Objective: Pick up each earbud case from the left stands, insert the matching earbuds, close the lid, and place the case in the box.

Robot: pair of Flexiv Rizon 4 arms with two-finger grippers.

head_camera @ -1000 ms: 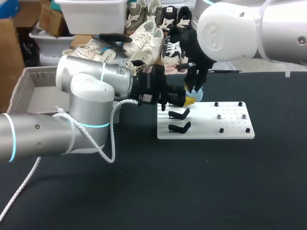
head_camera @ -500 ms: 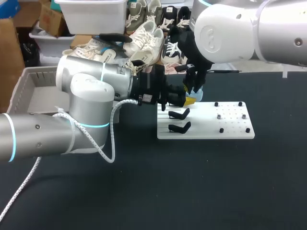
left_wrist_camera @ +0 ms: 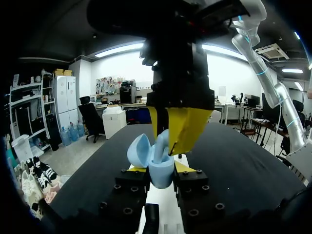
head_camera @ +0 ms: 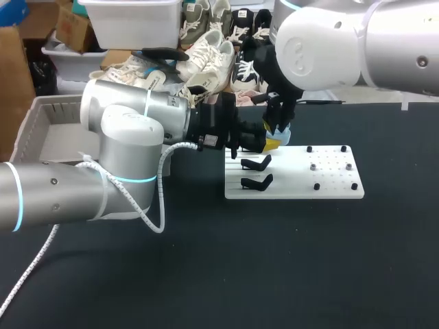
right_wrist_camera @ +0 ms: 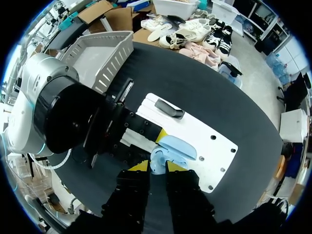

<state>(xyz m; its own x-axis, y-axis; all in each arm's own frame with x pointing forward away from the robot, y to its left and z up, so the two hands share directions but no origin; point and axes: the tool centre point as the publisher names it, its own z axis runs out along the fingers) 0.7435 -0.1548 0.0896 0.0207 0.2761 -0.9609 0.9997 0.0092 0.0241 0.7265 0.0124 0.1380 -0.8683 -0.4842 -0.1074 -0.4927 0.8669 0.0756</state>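
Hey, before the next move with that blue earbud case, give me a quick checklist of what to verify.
1. Earbud case clamped in the left hand: ok.
2. Lid open: ok.
3. Earbud gripped in the right hand: ok.
4. Earbud lined up with the case's mouth: ok.
5. Earbud fully seated: cannot tell.
6. Room to close the lid: not ok, the right hand sits right above the case.

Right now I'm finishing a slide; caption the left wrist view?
Left gripper clamps the open blue earbud case; right gripper, above, holds an earbud in its well.
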